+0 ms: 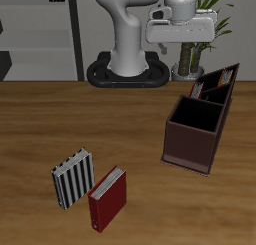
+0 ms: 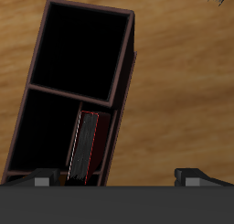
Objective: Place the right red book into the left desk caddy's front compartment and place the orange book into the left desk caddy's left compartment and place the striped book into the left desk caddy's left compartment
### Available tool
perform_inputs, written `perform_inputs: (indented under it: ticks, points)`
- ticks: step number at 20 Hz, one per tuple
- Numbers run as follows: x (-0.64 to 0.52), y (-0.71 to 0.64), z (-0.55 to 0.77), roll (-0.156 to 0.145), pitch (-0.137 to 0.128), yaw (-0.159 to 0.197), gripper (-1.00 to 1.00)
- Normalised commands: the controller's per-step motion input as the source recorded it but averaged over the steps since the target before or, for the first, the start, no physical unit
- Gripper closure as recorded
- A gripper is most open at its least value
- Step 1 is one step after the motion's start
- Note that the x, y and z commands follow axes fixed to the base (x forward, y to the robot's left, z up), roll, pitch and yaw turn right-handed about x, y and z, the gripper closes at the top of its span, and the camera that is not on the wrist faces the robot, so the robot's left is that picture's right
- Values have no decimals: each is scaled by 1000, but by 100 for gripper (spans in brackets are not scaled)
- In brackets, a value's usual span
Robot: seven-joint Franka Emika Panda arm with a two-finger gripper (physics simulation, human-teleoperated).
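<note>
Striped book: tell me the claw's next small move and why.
Probably swing the open, empty claw toward the black-and-white striped book, standing upright on the wooden table; a dark red book already stands in the dark brown wooden caddy.

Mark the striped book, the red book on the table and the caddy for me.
striped book [image 1: 73, 179], exterior view, middle of its cover.
red book [image 1: 108, 198], exterior view, middle of its cover.
caddy [image 1: 190, 145], exterior view, its front wall.

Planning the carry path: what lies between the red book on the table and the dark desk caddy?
Nothing: the exterior view shows only bare table between the red book and the desk caddy.
</note>
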Motion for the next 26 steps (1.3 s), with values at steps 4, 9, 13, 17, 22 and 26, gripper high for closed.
perform_inputs:
  ticks: [4, 9, 13, 17, 22, 26]
  points:
    - [446, -641, 299, -104, 43, -3, -100]
    - [493, -571, 160, -28, 61, 72, -100]
    - [330, -445, 143, -50, 44, 20, -100]
    - [454, -361, 188, 57, 16, 106, -100]
    - [400, -355, 132, -17, 5, 13, -100]
    - [404, -335, 42, -82, 12, 50, -100]
